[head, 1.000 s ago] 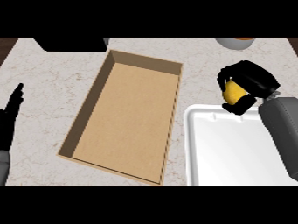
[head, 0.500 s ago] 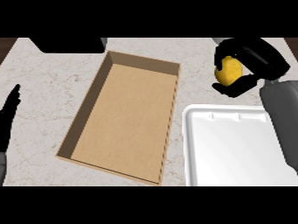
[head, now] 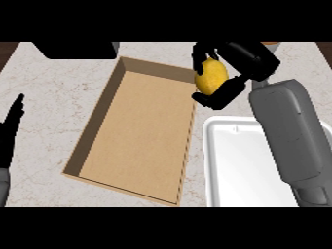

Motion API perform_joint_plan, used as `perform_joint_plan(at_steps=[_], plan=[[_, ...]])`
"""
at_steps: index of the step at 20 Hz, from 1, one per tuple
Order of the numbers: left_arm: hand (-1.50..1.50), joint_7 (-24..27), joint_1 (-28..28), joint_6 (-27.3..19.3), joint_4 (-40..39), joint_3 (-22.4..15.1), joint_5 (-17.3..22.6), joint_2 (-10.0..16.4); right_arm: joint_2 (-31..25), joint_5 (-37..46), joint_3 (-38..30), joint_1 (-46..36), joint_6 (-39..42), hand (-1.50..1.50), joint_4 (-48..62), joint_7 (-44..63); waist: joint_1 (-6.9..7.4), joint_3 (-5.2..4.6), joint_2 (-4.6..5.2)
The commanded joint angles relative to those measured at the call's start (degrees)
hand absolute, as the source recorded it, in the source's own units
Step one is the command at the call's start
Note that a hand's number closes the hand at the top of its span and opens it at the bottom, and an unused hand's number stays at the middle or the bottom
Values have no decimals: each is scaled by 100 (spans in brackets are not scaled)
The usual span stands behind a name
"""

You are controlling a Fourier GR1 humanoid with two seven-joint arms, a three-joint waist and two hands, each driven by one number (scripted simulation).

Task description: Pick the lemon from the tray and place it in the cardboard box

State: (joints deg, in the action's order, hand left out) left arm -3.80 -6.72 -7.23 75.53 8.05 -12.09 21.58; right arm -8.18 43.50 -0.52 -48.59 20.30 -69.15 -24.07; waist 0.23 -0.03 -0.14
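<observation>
While curled round the lemon [head: 212, 78], right hand [head: 246, 59] at the cardboard box [head: 136, 131] rim

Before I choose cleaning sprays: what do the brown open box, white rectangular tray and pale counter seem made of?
Brown open box: cardboard, matte, flat tan walls. White rectangular tray: probably plastic or enamelled metal, smooth with a soft sheen. Pale counter: stone-like, perhaps marble, with fine grey veining.

Smooth grey forearms [head: 290, 131] carry a black left hand [head: 2, 143] and black right hand [head: 251, 57].
</observation>
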Motion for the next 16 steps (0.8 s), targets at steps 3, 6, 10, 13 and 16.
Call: perform_joint_plan(at_steps=[3, 6, 10, 13, 16], plan=[[0, 22, 79, -144, 126, -148, -196, -214, 791, -499, 575, -335, -186, 150, -81, 1450, 52, 0, 6], [0, 24, 56, 238, 152, 46, 27, 69, 805, -1025, 871, -503, -476, 150, 337, 1827, 91, 1, 14], [0, 135, -18, 318, 2, 197, 122, 129, 813, -1736, 1281, -1274, -923, 150, 1182, 2210, 159, -1, 32], [0, -111, -6, 266, 321, 49, -18, 48, 815, -2012, 1684, -1769, -1426, 150, 2004, 2109, 240, 0, 47], [0, -124, -280, 35, 56, -148, -247, -228, 816, -2190, 1953, -2280, -1703, 150, 2658, 2103, 232, -3, 64]])
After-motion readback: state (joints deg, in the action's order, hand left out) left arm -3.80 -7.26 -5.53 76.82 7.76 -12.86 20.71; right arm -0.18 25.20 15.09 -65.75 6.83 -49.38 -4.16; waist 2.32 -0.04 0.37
